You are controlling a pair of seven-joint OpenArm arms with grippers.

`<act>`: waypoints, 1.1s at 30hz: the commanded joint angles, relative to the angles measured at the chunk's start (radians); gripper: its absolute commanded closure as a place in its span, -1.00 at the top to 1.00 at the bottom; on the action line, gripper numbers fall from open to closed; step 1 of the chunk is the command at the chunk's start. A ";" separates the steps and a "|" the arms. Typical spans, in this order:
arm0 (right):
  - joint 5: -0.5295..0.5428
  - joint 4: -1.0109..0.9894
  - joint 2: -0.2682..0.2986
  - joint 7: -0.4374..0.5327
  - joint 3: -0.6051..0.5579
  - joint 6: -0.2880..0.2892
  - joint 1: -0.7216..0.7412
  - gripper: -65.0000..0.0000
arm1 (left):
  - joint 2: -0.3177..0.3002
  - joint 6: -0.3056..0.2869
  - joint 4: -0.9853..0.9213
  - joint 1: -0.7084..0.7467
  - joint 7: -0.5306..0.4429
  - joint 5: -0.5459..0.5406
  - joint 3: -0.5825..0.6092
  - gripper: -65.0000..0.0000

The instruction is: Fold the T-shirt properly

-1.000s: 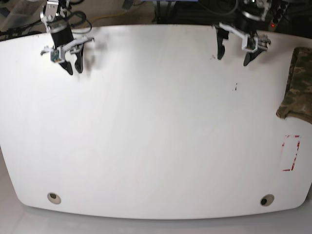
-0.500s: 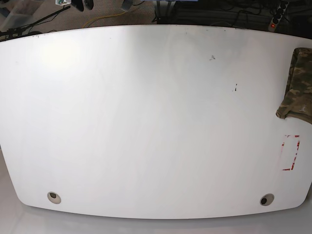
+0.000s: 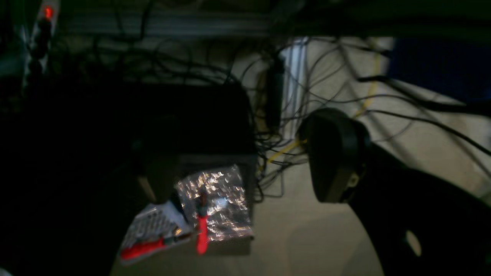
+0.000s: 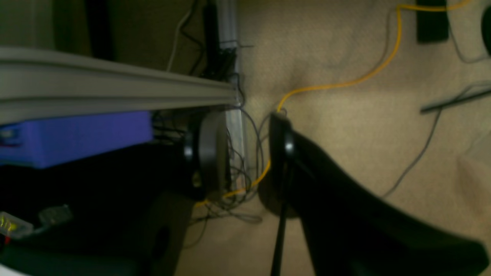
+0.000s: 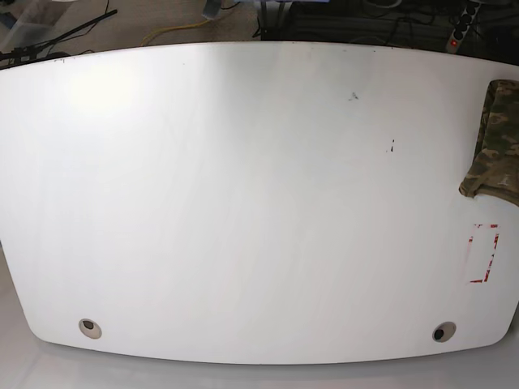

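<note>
Comparing w/ a sec. ago: both arms gone from base view. Left hand (image 3: 245,161) spread, right hand (image 4: 245,161) part-spread, both empty. T-shirt (image 5: 496,154) bunched at table (image 5: 243,203) right edge; folding apparently done/parked.

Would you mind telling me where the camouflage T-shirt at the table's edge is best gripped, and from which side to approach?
Probably at the rumpled lower corner of the T-shirt, coming from the bare table side, the base view's left. That corner bulges up and points inward; the rest runs out of frame, so other edges cannot be judged.
</note>
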 commanded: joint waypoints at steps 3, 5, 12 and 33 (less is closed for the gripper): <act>-0.070 -0.233 -0.009 0.011 0.003 0.007 0.133 -0.46 | -0.006 -0.005 -0.269 -0.172 -0.006 0.000 0.054 0.48; -0.088 -0.311 -0.011 0.011 0.004 0.005 0.187 -0.46 | -0.006 -0.005 -0.347 -0.221 -0.009 0.000 0.067 0.47; -0.113 -0.517 -0.012 0.008 0.004 0.005 0.346 -0.46 | -0.006 -0.003 -0.606 -0.417 -0.010 0.000 0.109 0.48; -0.113 -0.789 -0.014 0.005 0.003 0.004 0.575 -0.45 | -0.004 0.096 -1.018 -0.749 -0.024 0.001 0.116 0.47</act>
